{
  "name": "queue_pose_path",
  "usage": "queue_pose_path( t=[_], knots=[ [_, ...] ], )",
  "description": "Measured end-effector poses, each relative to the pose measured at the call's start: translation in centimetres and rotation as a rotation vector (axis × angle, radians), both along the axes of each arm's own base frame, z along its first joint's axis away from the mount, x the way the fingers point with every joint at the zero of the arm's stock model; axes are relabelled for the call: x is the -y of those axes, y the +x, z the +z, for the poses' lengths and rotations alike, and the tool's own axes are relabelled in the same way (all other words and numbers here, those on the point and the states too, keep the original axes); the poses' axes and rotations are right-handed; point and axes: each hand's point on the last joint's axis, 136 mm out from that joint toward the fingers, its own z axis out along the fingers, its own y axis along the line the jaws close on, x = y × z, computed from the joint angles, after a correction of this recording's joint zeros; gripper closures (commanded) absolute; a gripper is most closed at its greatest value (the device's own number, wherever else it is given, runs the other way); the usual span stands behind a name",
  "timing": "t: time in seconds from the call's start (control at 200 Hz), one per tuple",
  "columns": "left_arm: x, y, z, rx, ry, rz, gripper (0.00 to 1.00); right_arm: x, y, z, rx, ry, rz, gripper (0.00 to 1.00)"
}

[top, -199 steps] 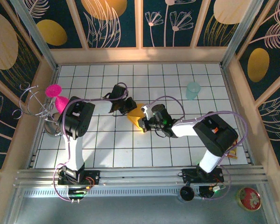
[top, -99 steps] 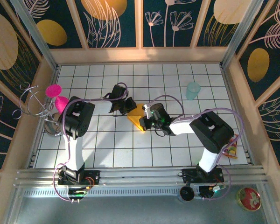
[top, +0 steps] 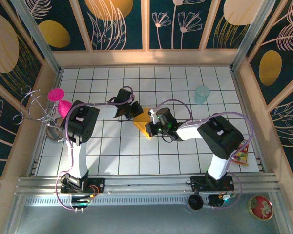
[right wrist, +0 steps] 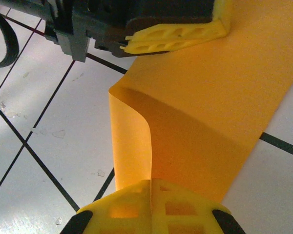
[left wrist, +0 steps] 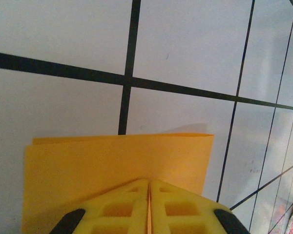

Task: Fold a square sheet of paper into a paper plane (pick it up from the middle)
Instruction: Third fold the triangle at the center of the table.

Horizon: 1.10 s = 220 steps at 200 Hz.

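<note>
Left pincer clamped shut on thin orange-yellow square sheet of paper, right pincer pinching opposite edge. Sheet spans between them over white gridded tabletop. Guessing light, floppy, creases easily, so grip edges, go gentle.

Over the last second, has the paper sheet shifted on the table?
No. In the top view the paper sheet still covers the same grid tiles of the table, left of the teal cup.

Orange-yellow paper, partly folded over
</note>
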Motion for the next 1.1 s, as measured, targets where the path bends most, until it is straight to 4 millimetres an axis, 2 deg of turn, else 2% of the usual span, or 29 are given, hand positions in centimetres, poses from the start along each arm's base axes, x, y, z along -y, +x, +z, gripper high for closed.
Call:
queue_pose_path(
  t=[0.23, 0.466, 0.661, 0.921, 1.101],
  knots=[
    [0.0, 0.0, 0.6, 0.005, -0.005, -0.002, 0.85, 0.1, -0.2, -0.8, -0.033, -0.01, 0.01, 1.0],
    [0.1, 0.3, 3.2, 0.052, -0.024, 0.001, 0.84, 0.2, -0.3, -1.3, -0.052, -0.016, 0.01, 1.0],
    [-0.2, 0.2, 4.3, 0.074, -0.02, 0.014, 0.84, 0.2, -0.1, -1.2, -0.056, -0.013, 0.005, 1.0],
    [-2.2, -2.2, 5.1, 0.077, -0.004, 0.057, 0.84, 0.1, -0.2, -1.4, -0.073, -0.004, 0.011, 1.0],
    [-3.6, -5.1, 3.9, 0.026, -0.015, 0.095, 0.85, 0.0, -0.2, -1.3, -0.083, 0.005, 0.013, 1.0]
  ],
)
